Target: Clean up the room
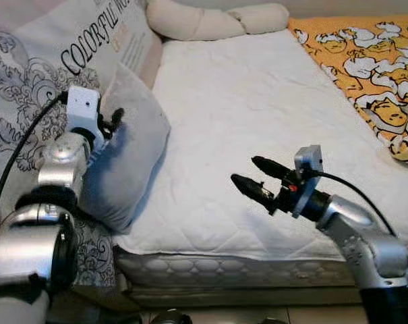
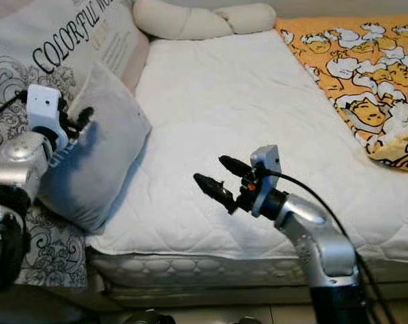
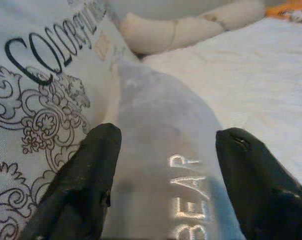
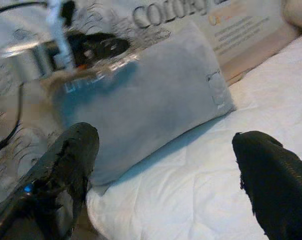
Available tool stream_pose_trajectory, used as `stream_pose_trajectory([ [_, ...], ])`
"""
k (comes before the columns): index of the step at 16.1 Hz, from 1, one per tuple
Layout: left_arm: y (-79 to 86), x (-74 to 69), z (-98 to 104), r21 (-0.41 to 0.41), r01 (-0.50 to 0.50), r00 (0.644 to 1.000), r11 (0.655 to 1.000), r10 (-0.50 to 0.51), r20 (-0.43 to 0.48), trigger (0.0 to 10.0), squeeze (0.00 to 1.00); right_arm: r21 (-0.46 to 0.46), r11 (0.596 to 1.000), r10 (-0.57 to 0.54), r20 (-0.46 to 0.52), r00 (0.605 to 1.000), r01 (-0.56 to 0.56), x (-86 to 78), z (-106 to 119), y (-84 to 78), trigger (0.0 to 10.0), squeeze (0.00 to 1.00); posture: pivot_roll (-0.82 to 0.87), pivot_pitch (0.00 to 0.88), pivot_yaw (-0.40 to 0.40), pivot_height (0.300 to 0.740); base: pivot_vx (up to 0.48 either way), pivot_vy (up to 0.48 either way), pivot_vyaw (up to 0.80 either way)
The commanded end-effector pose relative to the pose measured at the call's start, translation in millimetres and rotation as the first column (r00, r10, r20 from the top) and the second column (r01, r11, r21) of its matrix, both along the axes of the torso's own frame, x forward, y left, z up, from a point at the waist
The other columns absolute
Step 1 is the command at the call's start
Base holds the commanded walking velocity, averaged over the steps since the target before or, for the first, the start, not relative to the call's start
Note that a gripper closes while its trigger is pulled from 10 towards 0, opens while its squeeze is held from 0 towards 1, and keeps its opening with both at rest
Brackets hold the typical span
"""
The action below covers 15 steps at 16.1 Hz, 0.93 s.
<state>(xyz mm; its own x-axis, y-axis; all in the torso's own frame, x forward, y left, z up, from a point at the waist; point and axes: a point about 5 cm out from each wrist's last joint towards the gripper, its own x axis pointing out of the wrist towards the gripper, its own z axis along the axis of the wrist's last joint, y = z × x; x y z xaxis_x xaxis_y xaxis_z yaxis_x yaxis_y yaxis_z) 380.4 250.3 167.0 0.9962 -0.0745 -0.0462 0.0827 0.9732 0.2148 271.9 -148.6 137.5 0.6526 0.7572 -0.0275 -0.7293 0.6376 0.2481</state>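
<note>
A grey pillow (image 1: 129, 152) stands on its edge at the left side of the white mattress (image 1: 257, 108), leaning on a large patterned cushion (image 1: 48, 61) printed "COLORFUL". My left gripper (image 1: 112, 122) is at the pillow's upper left edge. Its fingers (image 3: 86, 175) are spread wide, open, with the pillow (image 3: 160, 125) and its "BEAR" lettering between them. My right gripper (image 1: 243, 169) hovers open over the mattress near the front edge, pointing left toward the pillow (image 4: 155, 95), with nothing in it.
A cream bolster (image 1: 210, 20) lies along the head of the bed. An orange blanket with cartoon ducks (image 1: 365, 61) covers the right side. The mattress front edge (image 1: 237, 266) runs just below my arms, with floor beneath.
</note>
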Motion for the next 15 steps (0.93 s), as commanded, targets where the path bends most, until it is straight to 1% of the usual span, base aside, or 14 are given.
stream_pose_trajectory([
  [1,-3.0,-1.5,9.9,-0.023,0.024,0.997,0.999,-0.022,0.076,10.0,1.0,0.013,0.997,-0.076,0.042,0.996,0.076,1.2,6.1,-0.5,10.0,1.0,-0.13,0.0,0.092,0.74,0.0,0.0,0.0],
  [2,-9.3,-5.9,9.6,-0.037,0.045,0.993,0.998,-0.041,0.108,10.0,1.0,0.031,0.988,-0.151,0.05,0.987,0.15,2.9,6.8,-0.9,10.0,1.0,-0.13,0.0,0.093,0.74,0.0,0.0,0.0],
  [3,-17.6,-11.4,8.1,-0.038,0.066,0.99,0.997,-0.061,0.128,10.0,1.0,0.043,0.978,-0.203,0.029,0.979,0.202,3.6,4.6,-1.8,10.0,1.0,-0.12,0.0,0.087,0.74,0.0,0.0,0.0],
  [4,-20.0,-13.2,7.7,-0.038,0.072,0.989,0.997,-0.066,0.133,10.0,1.0,0.045,0.976,-0.216,0.025,0.976,0.214,3.7,4.0,-2.0,10.0,1.0,-0.12,0.0,0.087,0.74,0.0,0.0,0.0],
  [5,-39.7,-23.5,5.0,-0.084,0.11,0.984,0.99,-0.096,0.153,10.0,1.0,0.067,0.934,-0.353,0.038,0.935,0.35,7.4,2.3,-7.8,10.0,1.0,-0.11,0.0,0.074,0.74,0.0,-0.368,0.0],
  [6,-58.1,-35.8,1.1,-0.127,0.14,0.98,0.982,-0.119,0.158,10.0,1.0,0.084,0.88,-0.471,0.03,0.881,0.468,9.1,-0.5,-12.9,10.0,1.0,-0.1,0.0,0.072,0.74,0.0,-0.416,0.0],
  [7,-67.5,-43.8,-5.6,-0.164,0.144,0.983,0.976,-0.121,0.141,10.0,1.0,0.068,0.855,-0.516,0.013,0.857,0.514,8.2,-4.2,-14.2,10.0,1.0,-0.1,0.0,0.075,0.74,0.0,-0.416,0.0],
  [8,-73.2,-52.0,-14.7,-0.198,0.137,0.987,0.97,-0.117,0.111,10.0,1.0,0.051,0.832,-0.554,0.015,0.832,0.553,6.9,-7.7,-15.2,10.0,1.0,-0.09,0.0,0.064,0.74,0.0,-0.42,0.0],
  [9,-75.2,-56.6,-18.9,-0.197,0.131,0.989,0.972,-0.114,0.094,10.0,1.0,0.04,0.818,-0.575,0.01,0.818,0.574,6.3,-9.8,-15.8,10.0,1.0,-0.08,0.0,0.055,0.74,0.0,-0.416,0.0],
  [10,-76.3,-63.6,-22.2,-0.175,0.125,0.991,0.977,-0.113,0.076,10.0,1.0,0.023,0.8,-0.599,0.005,0.8,0.599,6.4,-11.8,-15.5,10.0,1.0,-0.07,0.0,0.043,0.74,0.0,-0.42,0.0],
  [11,-74.0,-69.3,-25.5,-0.163,0.109,0.993,0.981,-0.1,0.061,10.0,1.0,-0.01,0.797,-0.603,0.009,0.797,0.604,6.7,-14.5,-13.3,10.0,1.0,-0.08,0.0,0.049,0.74,0.0,-0.416,0.0],
  [13,-68.0,-78.1,-37.1,-0.153,0.046,0.999,0.987,-0.046,0.006,10.0,1.0,-0.089,0.78,-0.617,0.059,0.785,0.62,7.1,-22.6,-13.4,10.0,1.0,-0.07,0.0,0.053,0.74,0.0,-0.418,0.0],
  [14,-67.7,-80.3,-39.9,-0.177,0.016,1.0,0.984,-0.02,-0.018,10.0,1.0,-0.112,0.765,-0.631,0.072,0.773,0.635,9.6,-24.0,-14.6,10.0,1.0,-0.06,0.0,0.046,0.74,0.0,-0.416,0.0],
  [15,-67.6,-81.3,-39.4,-0.182,0.01,1.0,0.983,-0.014,-0.024,10.0,1.0,-0.114,0.757,-0.639,0.077,0.765,0.643,10.9,-23.4,-14.9,10.0,1.0,-0.06,0.0,0.046,0.74,0.0,-0.412,0.0],
])
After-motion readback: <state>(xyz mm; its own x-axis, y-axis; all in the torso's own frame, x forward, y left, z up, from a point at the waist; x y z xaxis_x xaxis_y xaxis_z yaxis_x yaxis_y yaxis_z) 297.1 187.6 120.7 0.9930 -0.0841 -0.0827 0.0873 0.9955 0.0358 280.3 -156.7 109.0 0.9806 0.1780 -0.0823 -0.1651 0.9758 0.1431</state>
